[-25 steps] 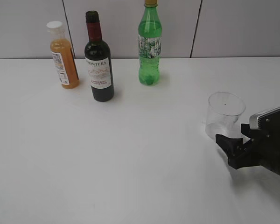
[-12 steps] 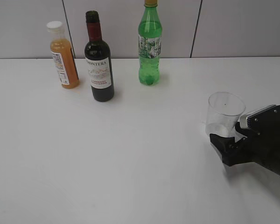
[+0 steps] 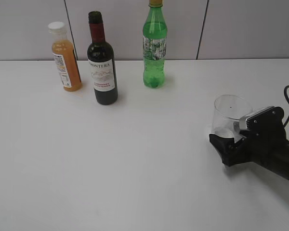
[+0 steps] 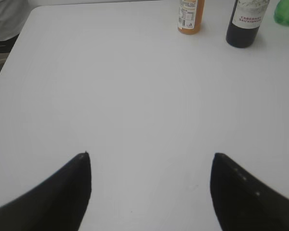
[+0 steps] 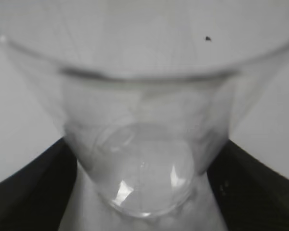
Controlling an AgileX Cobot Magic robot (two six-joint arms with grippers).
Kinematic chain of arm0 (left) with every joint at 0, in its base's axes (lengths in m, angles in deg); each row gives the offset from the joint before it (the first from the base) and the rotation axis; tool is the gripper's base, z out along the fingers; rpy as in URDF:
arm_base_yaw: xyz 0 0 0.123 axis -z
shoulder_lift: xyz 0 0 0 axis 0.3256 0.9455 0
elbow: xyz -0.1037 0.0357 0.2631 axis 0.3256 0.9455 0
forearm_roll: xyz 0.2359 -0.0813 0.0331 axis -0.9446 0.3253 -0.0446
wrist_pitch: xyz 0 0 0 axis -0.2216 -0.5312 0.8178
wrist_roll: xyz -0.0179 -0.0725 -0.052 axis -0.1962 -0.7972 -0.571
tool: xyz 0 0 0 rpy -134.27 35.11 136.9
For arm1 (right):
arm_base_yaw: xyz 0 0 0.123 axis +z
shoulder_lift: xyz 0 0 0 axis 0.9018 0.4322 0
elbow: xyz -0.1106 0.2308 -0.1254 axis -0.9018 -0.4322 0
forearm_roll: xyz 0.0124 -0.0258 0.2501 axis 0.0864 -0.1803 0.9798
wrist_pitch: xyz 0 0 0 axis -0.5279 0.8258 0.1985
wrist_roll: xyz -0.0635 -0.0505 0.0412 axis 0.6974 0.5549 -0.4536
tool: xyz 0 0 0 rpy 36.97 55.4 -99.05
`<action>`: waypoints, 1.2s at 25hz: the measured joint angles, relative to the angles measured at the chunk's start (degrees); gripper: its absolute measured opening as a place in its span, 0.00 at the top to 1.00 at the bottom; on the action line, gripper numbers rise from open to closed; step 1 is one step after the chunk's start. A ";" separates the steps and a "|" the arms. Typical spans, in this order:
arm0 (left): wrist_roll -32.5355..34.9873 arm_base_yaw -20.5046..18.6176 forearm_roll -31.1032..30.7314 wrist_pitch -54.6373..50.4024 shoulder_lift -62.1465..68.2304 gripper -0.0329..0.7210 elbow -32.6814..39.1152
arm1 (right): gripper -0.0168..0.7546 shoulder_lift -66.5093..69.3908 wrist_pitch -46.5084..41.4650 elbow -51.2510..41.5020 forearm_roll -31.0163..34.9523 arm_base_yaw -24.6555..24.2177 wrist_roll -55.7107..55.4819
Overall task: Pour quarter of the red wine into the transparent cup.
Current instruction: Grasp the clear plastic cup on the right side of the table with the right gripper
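The red wine bottle (image 3: 102, 67), dark with a white label and no cap, stands upright at the back left; its lower part shows in the left wrist view (image 4: 245, 24). The transparent cup (image 3: 229, 115) stands empty and upright at the right. My right gripper (image 3: 220, 144) is open, low on the table, its fingers on either side of the cup's base. The cup (image 5: 144, 120) fills the right wrist view between the two dark fingers (image 5: 33, 192). My left gripper (image 4: 149, 159) is open and empty above bare table, well short of the bottles; it is out of the exterior view.
An orange juice bottle (image 3: 66, 57) with a white cap stands left of the wine. A green soda bottle (image 3: 154, 48) stands to its right. All three line the back near the grey wall. The white table (image 3: 111, 168) spreads in front.
My right gripper has slid left and forward along the table, so its fingers now flank the cup's base. The cup and the bottles have not moved.
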 joint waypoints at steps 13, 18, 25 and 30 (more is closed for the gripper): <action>-0.07 0.00 0.00 0.00 0.00 0.18 0.00 | 0.11 4.27 1.69 6.18 -0.97 0.00 -0.17; -0.01 0.00 0.00 0.00 0.00 0.18 0.00 | 0.11 5.22 2.62 6.65 -1.22 0.00 -0.22; -0.06 0.00 0.00 0.00 0.00 0.18 0.00 | 0.19 6.33 4.12 6.93 -1.74 0.00 -0.46; 0.01 0.00 0.00 0.00 0.00 0.18 0.00 | 0.26 6.40 4.18 6.93 -2.11 0.00 -0.46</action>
